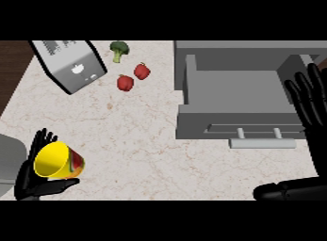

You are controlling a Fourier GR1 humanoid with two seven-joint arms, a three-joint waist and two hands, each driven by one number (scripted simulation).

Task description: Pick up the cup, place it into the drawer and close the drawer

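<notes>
Cup: the yellow cup [57, 161], with red and green markings on its side, sits at the lower left of the counter [145, 136], mouth tilted toward the camera, well apart from the drawer [235, 101].
Left hand: the left hand [39, 176] is open beside the cup, fingers behind it and thumb in front, so it does not yet have the cup in its hold.
Right hand: the right hand [317, 106] rests at the right edge, fingers straight and up, holding nothing, just beside the drawer's right side.
Drawer: pulled open, grey, its handle [259, 133] facing the robot.
Risk, carry: the cup must cross the whole counter; tilted as it is, it may slip from the fingers on the way.
Risk, entry: the cup could catch the drawer's front wall if brought in too low.
Risk, clutter: the two red peppers [133, 77], the broccoli [118, 48] and the toaster [68, 66] lie off the likely path, so a knock seems unlikely.
Hidden: the cup's base and far side are covered by the hand.
Cut off: the drawer's right side is partly behind the right hand.
</notes>
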